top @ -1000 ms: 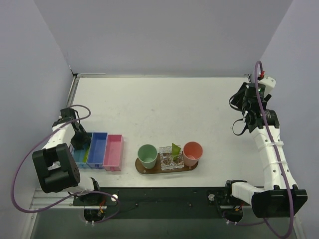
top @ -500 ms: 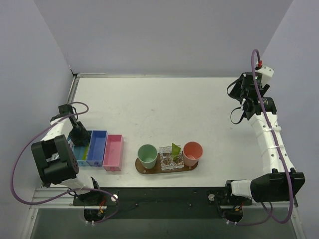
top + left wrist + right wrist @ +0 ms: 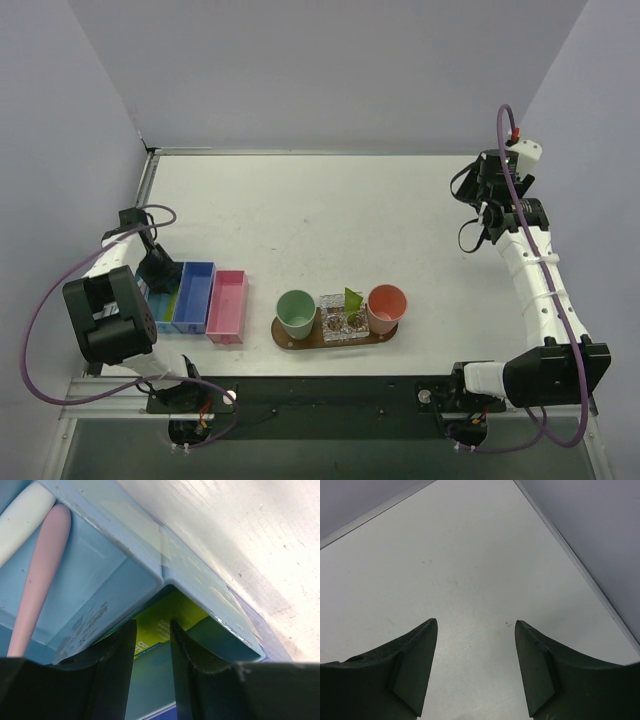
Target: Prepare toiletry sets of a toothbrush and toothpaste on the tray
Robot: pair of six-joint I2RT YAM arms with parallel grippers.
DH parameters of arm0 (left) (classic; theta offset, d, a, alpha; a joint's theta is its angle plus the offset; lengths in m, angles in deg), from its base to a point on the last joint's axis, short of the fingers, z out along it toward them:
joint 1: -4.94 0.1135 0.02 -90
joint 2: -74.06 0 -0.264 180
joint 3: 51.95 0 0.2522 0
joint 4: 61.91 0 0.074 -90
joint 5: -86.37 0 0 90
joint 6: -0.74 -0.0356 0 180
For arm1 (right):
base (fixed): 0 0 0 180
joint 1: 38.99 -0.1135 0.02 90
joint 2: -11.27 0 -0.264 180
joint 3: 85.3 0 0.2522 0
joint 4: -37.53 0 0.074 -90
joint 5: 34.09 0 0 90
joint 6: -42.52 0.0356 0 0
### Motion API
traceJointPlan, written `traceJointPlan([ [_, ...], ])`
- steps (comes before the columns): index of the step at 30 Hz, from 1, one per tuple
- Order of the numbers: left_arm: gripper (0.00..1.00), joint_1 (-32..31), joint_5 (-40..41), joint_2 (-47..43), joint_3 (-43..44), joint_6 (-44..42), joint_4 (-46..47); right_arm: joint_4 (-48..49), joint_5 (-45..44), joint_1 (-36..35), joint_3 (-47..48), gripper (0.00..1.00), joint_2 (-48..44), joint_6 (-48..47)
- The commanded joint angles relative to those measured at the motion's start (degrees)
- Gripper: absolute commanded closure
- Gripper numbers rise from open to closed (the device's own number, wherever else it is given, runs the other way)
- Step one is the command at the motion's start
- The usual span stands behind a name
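Toothbrush (image 3: 42,570) untouched — L gripper (image 3: 151,628) barely open, R gripper (image 3: 475,626) wide.

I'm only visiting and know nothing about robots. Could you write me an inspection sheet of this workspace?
Surface: white table, faint scuffs.
Job's things: wooden tray carrying green cup, clear holder and pink cup; pink toothbrush lying in light-blue bin; yellow pack.
Clutter: blue bin, pink bin.
Grippers: left gripper low at the light-blue bin, narrow gap, grip unclear; right gripper open over bare table.
Cables: purple cables loop off both arms.
Surroundings: plain walls.
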Motion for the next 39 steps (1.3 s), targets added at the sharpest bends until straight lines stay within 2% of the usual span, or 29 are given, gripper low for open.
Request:
traceJointPlan([
  [1,0.72,0.33,4.75,7.92,-3.91,-0.24,1.28,1.04,-2.64,-0.29,-2.81,0.42,-3.04,2.14],
  [3,0.80,0.33,4.75,7.48,-4.09,-0.15,1.37,1.22,-2.73,-0.29,-4.31,0.42,-3.66,2.67],
  [8,0.81,-0.37,4.23,-0.15,-5.93,-0.50,1.99,1.66,-2.99,-0.20,-6.42,0.42,-4.01,3.20],
  [18,0.60,-1.87,3.53,-7.20,-6.54,-1.38,0.31,2.89,1.05,0.24,-0.89,0.42,2.49,-0.66],
  [23,0.56,-2.13,3.52,-3.69,-6.02,-1.38,-0.04,4.38,1.93,0.59,0.52,0.42,4.34,-1.37],
  [29,0.56,-3.89,2.12,2.12,-5.14,-1.21,1.97,6.31,2.02,1.03,0.26,0.42,5.22,-0.93],
  [39,0.57,-4.50,0.62,4.84,3.38,6.26,9.36,7.28,1.41,1.38,2.10,0.42,6.27,-1.80],
])
